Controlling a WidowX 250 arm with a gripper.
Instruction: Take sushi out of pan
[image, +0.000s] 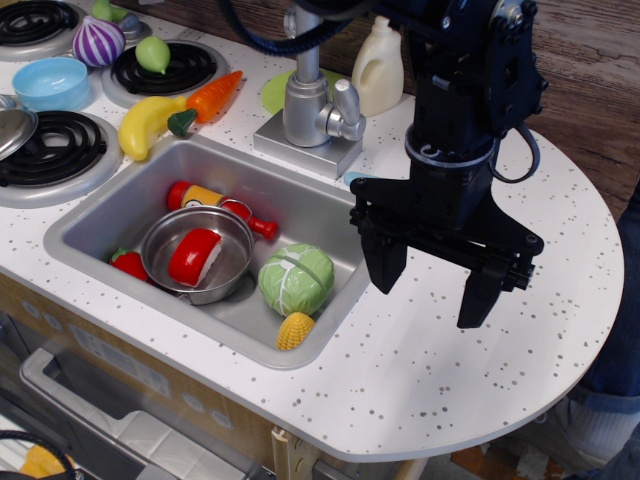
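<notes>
The sushi (195, 256), a glossy red top on a white base, lies inside the pan (227, 228), a small shiny steel pot standing in the sink (110, 205). My gripper (432, 292) hangs over the speckled counter to the right of the sink, well apart from the pan. Its two black fingers (381, 262) point down and stand wide open with nothing between them.
In the sink are a green cabbage (296, 279), a corn piece (294, 331), a red-and-yellow bottle (215, 201) and a red vegetable (129, 264). A faucet (312, 95) and a white bottle (379, 68) stand behind. Banana, carrot, blue bowl (50, 82) and lid (12, 126) sit by the stove burners.
</notes>
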